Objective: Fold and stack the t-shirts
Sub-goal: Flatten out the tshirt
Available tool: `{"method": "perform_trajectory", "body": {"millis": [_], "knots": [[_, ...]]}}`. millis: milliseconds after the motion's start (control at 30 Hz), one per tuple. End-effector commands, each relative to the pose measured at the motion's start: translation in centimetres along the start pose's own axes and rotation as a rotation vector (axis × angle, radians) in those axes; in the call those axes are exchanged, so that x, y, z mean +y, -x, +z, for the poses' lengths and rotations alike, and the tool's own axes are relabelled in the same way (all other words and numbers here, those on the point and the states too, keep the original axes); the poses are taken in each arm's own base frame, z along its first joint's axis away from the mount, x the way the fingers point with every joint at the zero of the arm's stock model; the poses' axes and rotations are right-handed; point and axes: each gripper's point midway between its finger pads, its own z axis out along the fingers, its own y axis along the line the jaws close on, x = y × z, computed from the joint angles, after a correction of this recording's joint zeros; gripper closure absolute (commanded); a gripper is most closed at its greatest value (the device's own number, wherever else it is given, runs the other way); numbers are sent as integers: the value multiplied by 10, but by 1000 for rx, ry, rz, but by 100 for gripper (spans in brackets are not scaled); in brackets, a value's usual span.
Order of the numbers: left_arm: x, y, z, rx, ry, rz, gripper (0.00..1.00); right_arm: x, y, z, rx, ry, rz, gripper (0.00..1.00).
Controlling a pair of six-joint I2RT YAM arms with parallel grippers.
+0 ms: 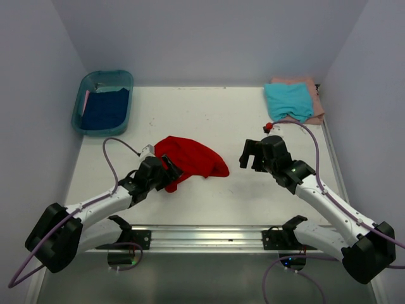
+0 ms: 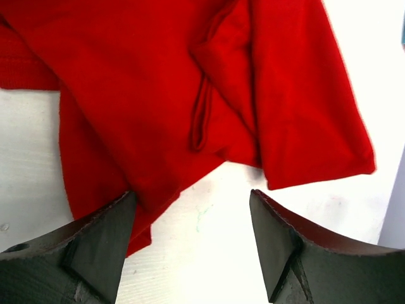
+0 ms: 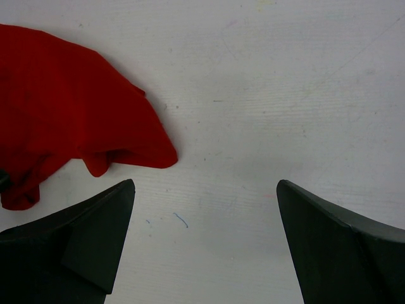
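Note:
A bright red t-shirt [image 1: 190, 158] [image 2: 145, 95] [image 3: 63, 114] lies crumpled on the white table, left of centre. My left gripper [image 1: 169, 174] [image 2: 191, 193] is open at the shirt's near-left edge, with a fold of red cloth beside its left finger and bare table between the jaws. My right gripper [image 1: 253, 155] [image 3: 205, 183] stands wide open over bare table, to the right of the shirt and apart from it. At the back right, a folded teal t-shirt [image 1: 289, 100] rests on a pale pink t-shirt [image 1: 314, 95]. A dark blue t-shirt [image 1: 104, 109] lies in the tub.
A teal plastic tub [image 1: 125, 79] sits at the back left corner. A small red and black piece [image 1: 269, 126] sits on the right arm, at the end of its cable. A metal rail [image 1: 202, 237] runs along the near edge. Walls close in three sides.

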Motion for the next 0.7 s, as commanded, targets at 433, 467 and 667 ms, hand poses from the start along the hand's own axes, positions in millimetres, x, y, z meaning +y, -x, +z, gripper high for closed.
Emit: {"method": "perform_trajectory", "body": {"millis": [433,467,667], "knots": [[-5,6,2,-45,-38,23,35,2,1,2,-17,11,1,5],[-7,7,5,-53,-49,21,44,3,1,3,-16,16,0,6],[3,-2,17,-28,-27,37,73,3,0,1,-13,23,-2,13]]}}
